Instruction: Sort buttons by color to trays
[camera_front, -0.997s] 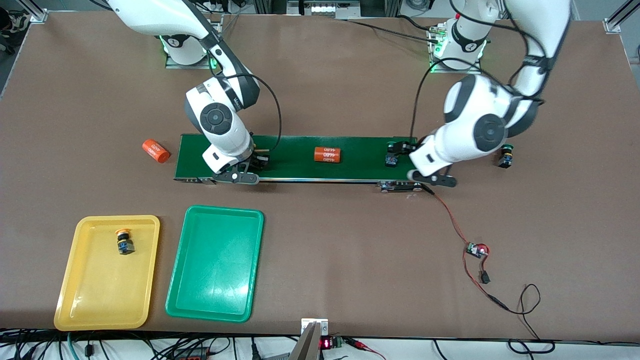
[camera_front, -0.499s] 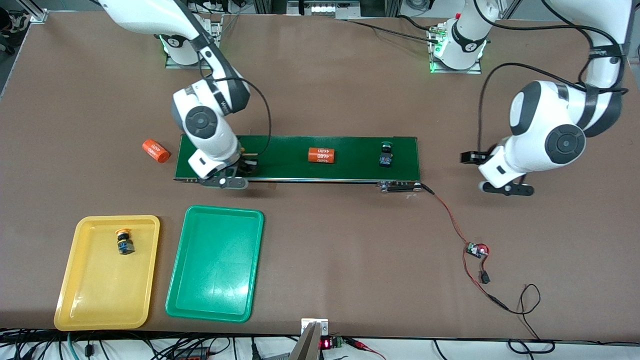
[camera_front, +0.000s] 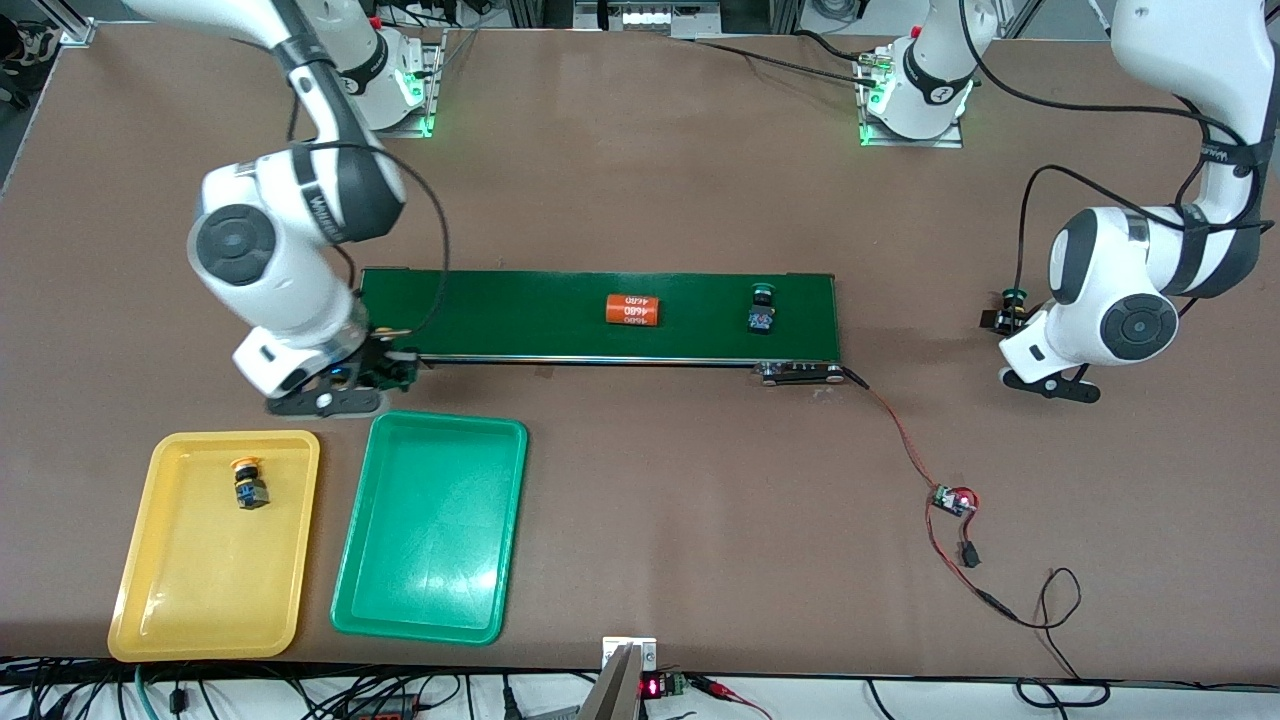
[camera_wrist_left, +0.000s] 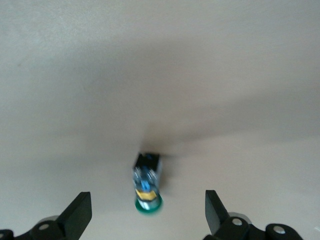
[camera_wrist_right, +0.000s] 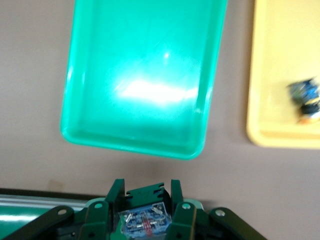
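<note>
My right gripper (camera_front: 385, 368) (camera_wrist_right: 146, 192) is shut on a button (camera_wrist_right: 145, 217) with a dark, blue-fronted body; its cap is hidden. It hangs over the table by the belt's corner, close to the green tray (camera_front: 430, 530) (camera_wrist_right: 142, 75) and the yellow tray (camera_front: 215, 545) (camera_wrist_right: 285, 75). A yellow-capped button (camera_front: 248, 484) (camera_wrist_right: 306, 100) lies in the yellow tray. My left gripper (camera_front: 1000, 322) (camera_wrist_left: 147, 210) is open, low at the left arm's end of the table, with a green-capped button (camera_front: 1012, 306) (camera_wrist_left: 147, 182) lying just ahead between its fingers. Another green-capped button (camera_front: 762, 308) rides the belt.
The dark green conveyor belt (camera_front: 500, 315) crosses the table's middle and carries an orange cylinder (camera_front: 632, 309). A red and black wire with a small board (camera_front: 952, 500) trails from the belt's end toward the front camera.
My right gripper left the belt's end with its button and came toward the trays. My left arm swung off the belt to the green button on the table. Belt items drifted toward the right arm's end.
</note>
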